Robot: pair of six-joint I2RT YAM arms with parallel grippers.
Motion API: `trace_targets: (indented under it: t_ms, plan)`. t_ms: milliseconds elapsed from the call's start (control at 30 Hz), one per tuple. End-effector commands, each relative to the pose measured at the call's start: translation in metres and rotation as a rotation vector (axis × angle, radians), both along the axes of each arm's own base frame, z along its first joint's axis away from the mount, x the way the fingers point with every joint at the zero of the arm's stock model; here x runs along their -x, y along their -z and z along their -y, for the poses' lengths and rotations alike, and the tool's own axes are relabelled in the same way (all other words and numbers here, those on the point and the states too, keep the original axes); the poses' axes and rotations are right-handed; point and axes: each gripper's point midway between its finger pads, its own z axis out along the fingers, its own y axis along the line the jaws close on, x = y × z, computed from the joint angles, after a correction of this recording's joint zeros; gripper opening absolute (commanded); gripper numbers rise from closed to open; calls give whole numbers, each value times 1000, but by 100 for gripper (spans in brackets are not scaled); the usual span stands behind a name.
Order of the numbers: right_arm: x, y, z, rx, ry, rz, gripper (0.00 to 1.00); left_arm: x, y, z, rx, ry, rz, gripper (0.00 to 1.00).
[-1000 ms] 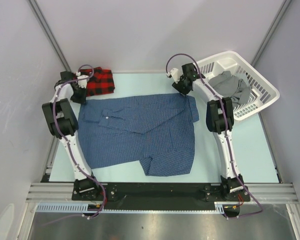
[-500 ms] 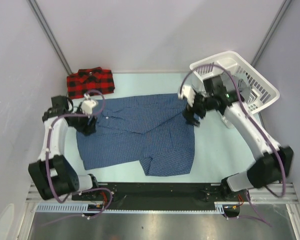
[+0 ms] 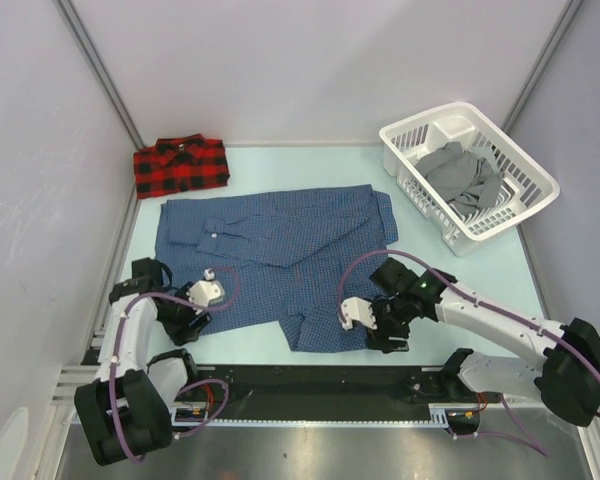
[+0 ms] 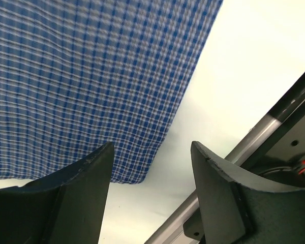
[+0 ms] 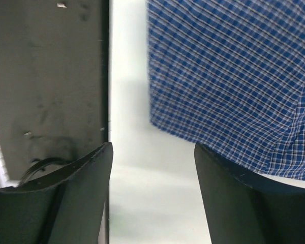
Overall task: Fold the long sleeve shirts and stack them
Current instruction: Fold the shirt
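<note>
Both spread wide and empty, the left end effector (image 4: 150,152) and right end effector (image 5: 152,152) are hovering at the lower hem corners of the blue shirt (image 3: 280,260), which is lying flat mid-frame on the desk (image 3: 450,290).

Pale table (image 3: 480,285), blue shirt (image 3: 280,260), plaid shirt (image 3: 180,166), basket (image 3: 421,194)

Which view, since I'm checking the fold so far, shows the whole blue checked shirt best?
The top external view: the blue checked shirt lies there whole, spread out with a sleeve folded across. Each wrist view shows only one near corner of its cloth, next to bare table.
</note>
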Motion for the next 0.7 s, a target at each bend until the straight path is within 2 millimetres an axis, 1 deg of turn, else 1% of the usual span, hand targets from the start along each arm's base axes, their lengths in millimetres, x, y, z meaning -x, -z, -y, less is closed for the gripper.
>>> trace_targets:
  t_ms: [0, 33, 133, 167, 267, 367, 400, 467, 500, 533, 567, 600, 633, 667]
  plan:
    - [-27, 10, -11, -9, 46, 111, 70, 3, 14, -20, -130, 105, 21, 67]
    - [-31, 10, -13, -19, 49, 128, 69, 4, 16, -22, -140, 113, 10, 67]
    - [-30, 14, -18, -25, 42, 123, 65, 5, 21, -30, -188, 135, -4, 66]
    - [-28, 16, -20, -24, 32, 119, 62, 5, 23, -33, -203, 143, -4, 66]
    - [-21, 25, -23, -13, 3, 110, 57, 0, 26, -37, -219, 147, -2, 66]
    - [-21, 35, -25, 4, -9, 119, 53, 0, 29, -41, -236, 174, -22, 62]
    - [-24, 37, -27, 5, -2, 129, 52, 1, 28, -42, -240, 184, -27, 62]
    - [-24, 45, -25, 35, -1, 119, 44, 5, 28, -39, -233, 223, -30, 60]
    - [-26, 45, -25, 41, 8, 120, 40, 6, 28, -37, -221, 237, -23, 59]
    - [-26, 48, -24, 56, 11, 113, 27, 9, 29, -36, -222, 257, -24, 55]
    - [-28, 47, -25, 58, 16, 116, 21, 11, 30, -35, -221, 271, -26, 51]
    - [-28, 46, -25, 63, 27, 112, 6, 15, 32, -34, -216, 280, -35, 42]
    - [-28, 44, -25, 58, 30, 116, 0, 15, 32, -33, -213, 284, -34, 37]
    - [-29, 40, -27, 52, 40, 118, 0, 15, 32, -32, -206, 283, -35, 31]
